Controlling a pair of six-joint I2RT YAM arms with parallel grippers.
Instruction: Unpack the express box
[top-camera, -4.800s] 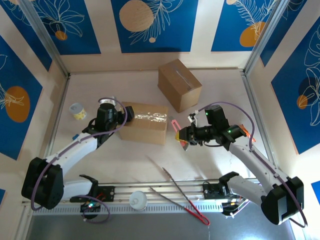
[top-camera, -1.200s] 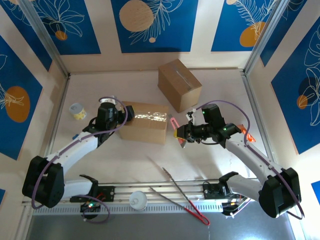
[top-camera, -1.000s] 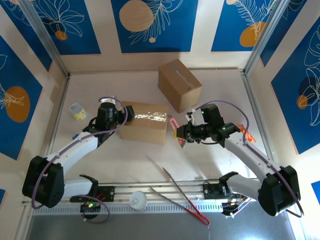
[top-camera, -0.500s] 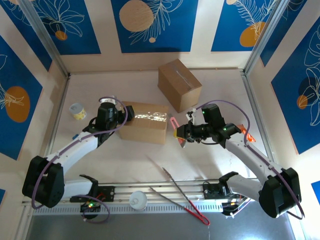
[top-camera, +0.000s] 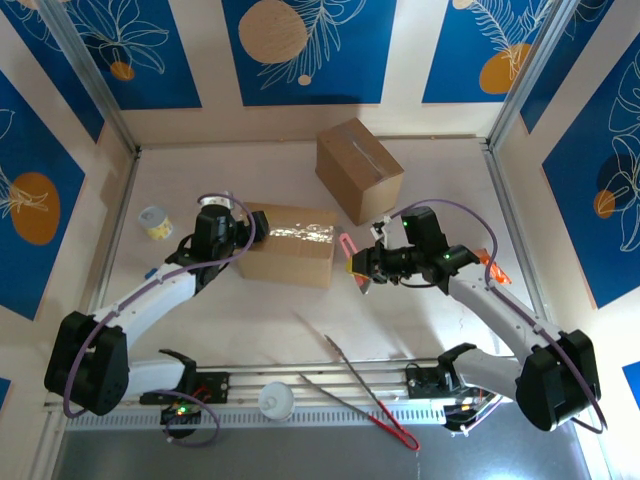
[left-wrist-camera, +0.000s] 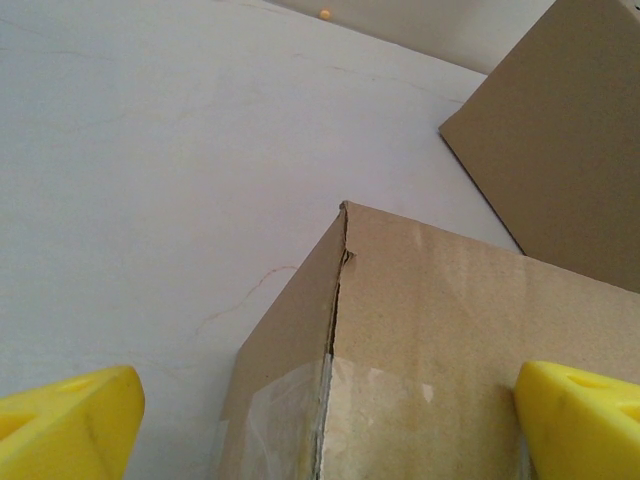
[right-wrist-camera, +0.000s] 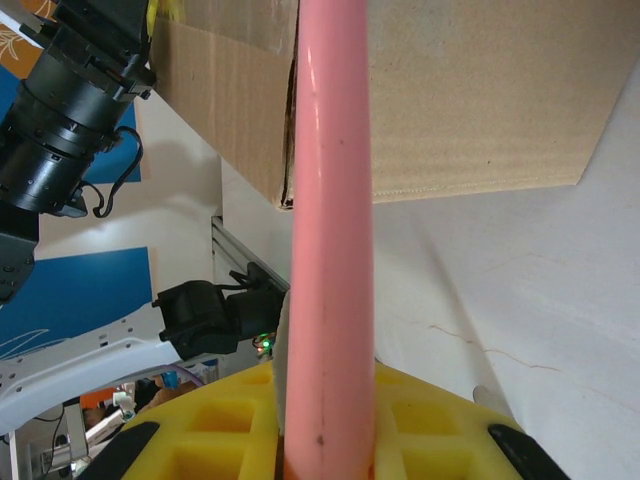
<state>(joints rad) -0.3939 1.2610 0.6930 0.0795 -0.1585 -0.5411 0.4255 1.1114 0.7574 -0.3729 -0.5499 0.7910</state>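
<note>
- At the taped box's (top-camera: 295, 250) left end, the left gripper (top-camera: 248, 232) spreads wide, holding nothing; the wrist view cuts off its yellow fingers (left-wrist-camera: 70, 420).
- Opposite, the right gripper (top-camera: 362, 268) is clamped on a pink tool (right-wrist-camera: 330, 200); whether the tool touches the box is unclear.
- The taped box lies mid-way across the pale desk (top-camera: 440, 190), with a second box (top-camera: 360, 170) behind it.
- Blue leaf-print panels (top-camera: 300, 50) wall the space.

Long metal tongs (top-camera: 372, 397) with a red end are lying at the table's (top-camera: 250, 165) near edge, a white disc (top-camera: 277, 402) sitting just left of them. A small can (top-camera: 153, 222) is standing at the far left, with blue leaf-print panels (top-camera: 300, 50) rising behind.
</note>
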